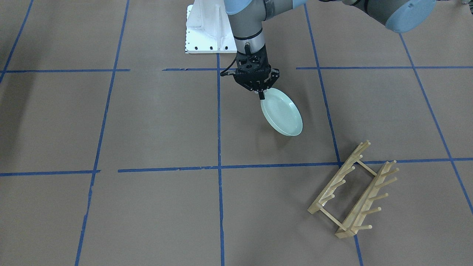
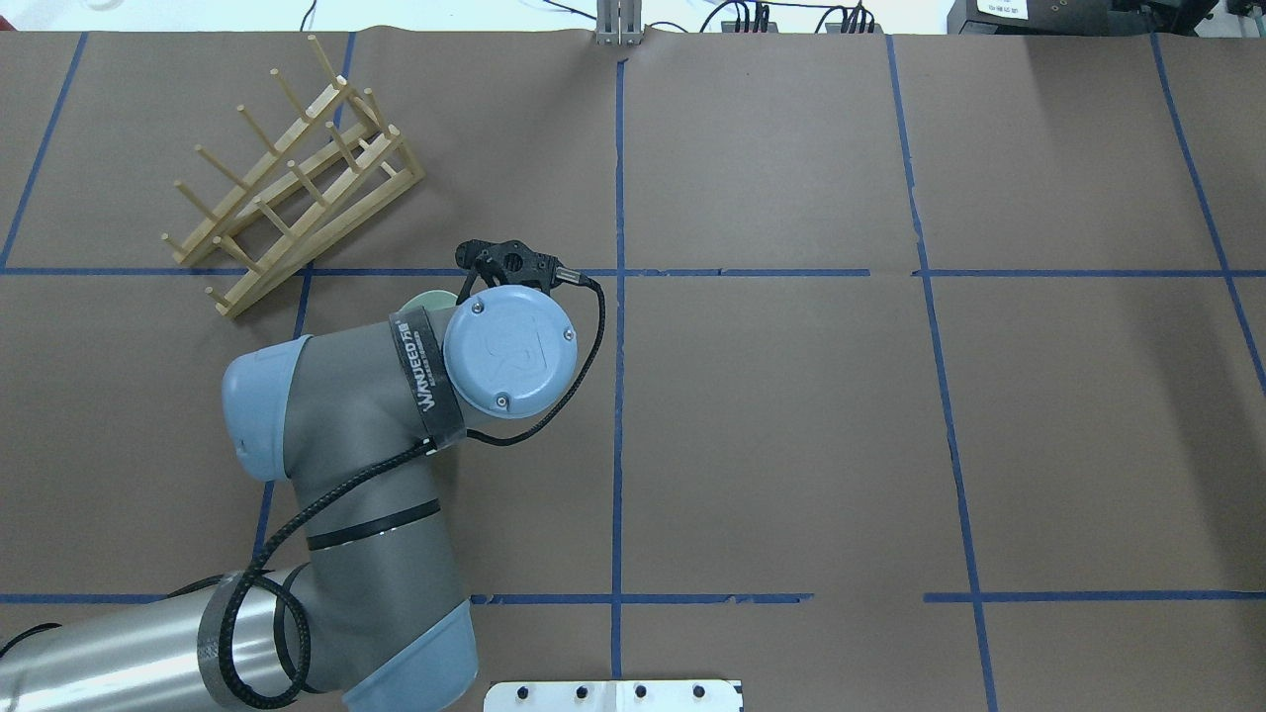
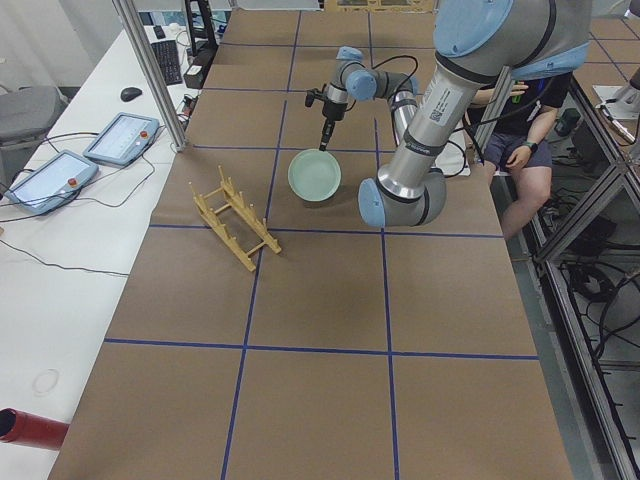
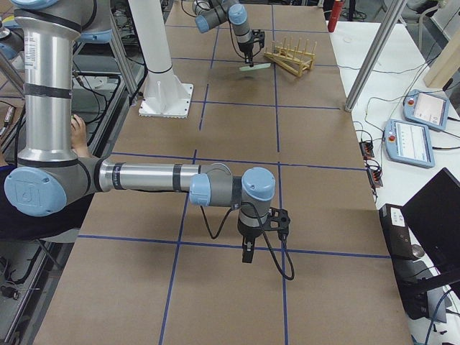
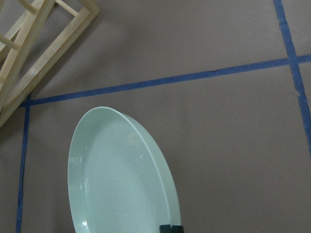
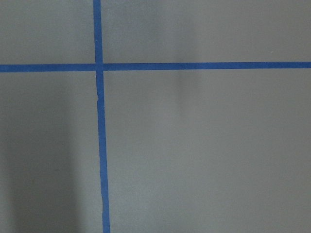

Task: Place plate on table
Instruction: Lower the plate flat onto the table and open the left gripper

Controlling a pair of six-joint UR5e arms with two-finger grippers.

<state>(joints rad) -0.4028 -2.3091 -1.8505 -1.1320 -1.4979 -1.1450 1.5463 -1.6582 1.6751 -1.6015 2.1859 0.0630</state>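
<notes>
Item: plate, pale green, pinched at its rim in the left gripper, hanging tilted over the table near the wooden rack; risk: thin edge-grip may slip, or release at this tilt drops it rim-first

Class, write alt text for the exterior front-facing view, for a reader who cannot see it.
The robot's left gripper pinches the rim of a pale green plate, holding it tilted over the brown table. A wooden peg rack stands on the table nearer the camera, apart from the plate.
</notes>
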